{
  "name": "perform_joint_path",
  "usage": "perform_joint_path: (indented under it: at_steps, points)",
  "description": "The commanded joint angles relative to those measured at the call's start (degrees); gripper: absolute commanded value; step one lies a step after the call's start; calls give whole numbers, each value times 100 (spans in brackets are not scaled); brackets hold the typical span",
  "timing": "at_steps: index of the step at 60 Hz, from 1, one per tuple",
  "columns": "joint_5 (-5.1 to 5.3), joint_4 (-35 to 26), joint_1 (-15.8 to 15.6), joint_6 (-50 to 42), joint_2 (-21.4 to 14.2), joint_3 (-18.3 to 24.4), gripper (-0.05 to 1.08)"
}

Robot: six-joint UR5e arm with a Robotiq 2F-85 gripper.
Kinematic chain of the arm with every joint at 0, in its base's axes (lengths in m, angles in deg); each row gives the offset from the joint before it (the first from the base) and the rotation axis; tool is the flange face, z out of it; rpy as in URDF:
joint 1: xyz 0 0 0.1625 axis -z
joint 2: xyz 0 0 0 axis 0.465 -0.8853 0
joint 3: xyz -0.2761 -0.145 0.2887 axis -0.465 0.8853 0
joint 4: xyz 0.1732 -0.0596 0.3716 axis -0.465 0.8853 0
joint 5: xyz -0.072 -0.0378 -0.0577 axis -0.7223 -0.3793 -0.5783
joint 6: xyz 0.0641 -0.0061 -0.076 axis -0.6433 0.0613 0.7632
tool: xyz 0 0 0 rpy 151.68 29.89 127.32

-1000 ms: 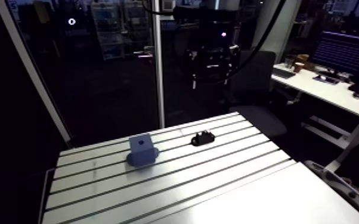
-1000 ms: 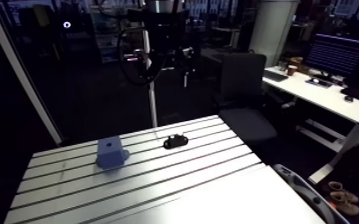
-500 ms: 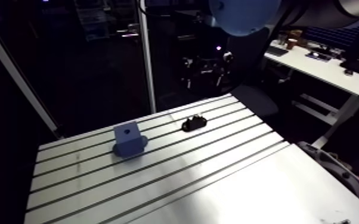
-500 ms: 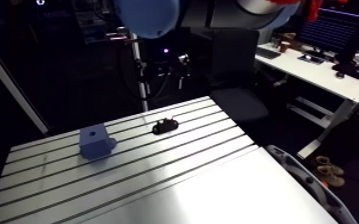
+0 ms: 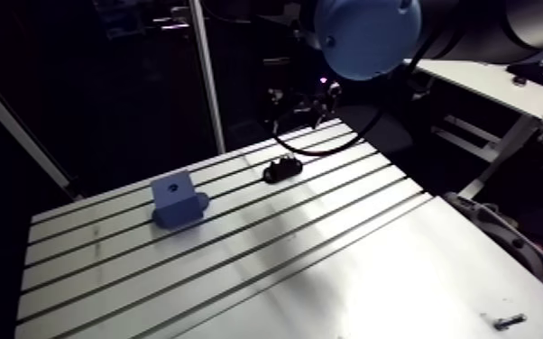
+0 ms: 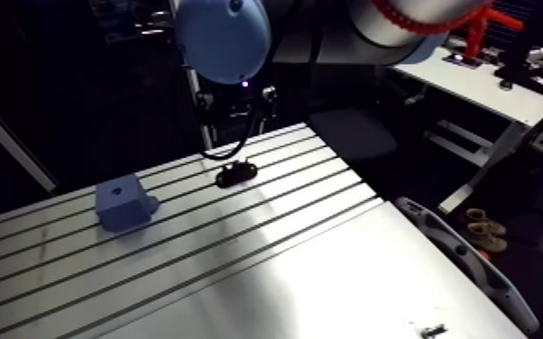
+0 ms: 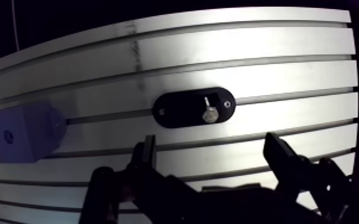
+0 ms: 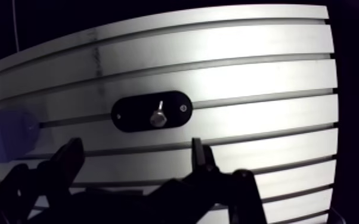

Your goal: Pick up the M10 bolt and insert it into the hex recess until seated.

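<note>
A silver bolt (image 7: 208, 114) sits on a black oval plate (image 7: 182, 110) that lies on the slotted table. In the wrist view the plate is just ahead of my gripper (image 7: 212, 158), roughly centred between the two dark fingers (image 7: 145, 156), which stand wide apart with nothing between them. A blue block (image 7: 24, 132) with a small hole in its face stands off to one side of the plate. In the arm view the block (image 5: 176, 200) and the plate (image 5: 282, 168) lie near the table's far edge, with the dim wrist (image 5: 304, 95) hanging above and behind the plate.
The slotted aluminium table (image 5: 239, 261) gives way to a smooth plate on its near right part, where a small loose screw (image 5: 508, 320) lies close to the corner. A slim upright post (image 5: 205, 77) stands behind the far edge.
The arm camera has swung, shifting the whole scene. The wrist has come down toward the table's far edge above the black plate. Block, plate and bolt have not moved on the table.
</note>
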Motion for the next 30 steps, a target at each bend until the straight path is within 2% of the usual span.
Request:
perform_joint_path:
  at_steps: [1,10,22,30]
  points:
    - [2,48,-4,34,155,23,7]
    - [-6,57,4,89,257,49,9]
    - [-16,238,-5,139,400,76,22]
    - [-33,258,-13,140,496,76,27]
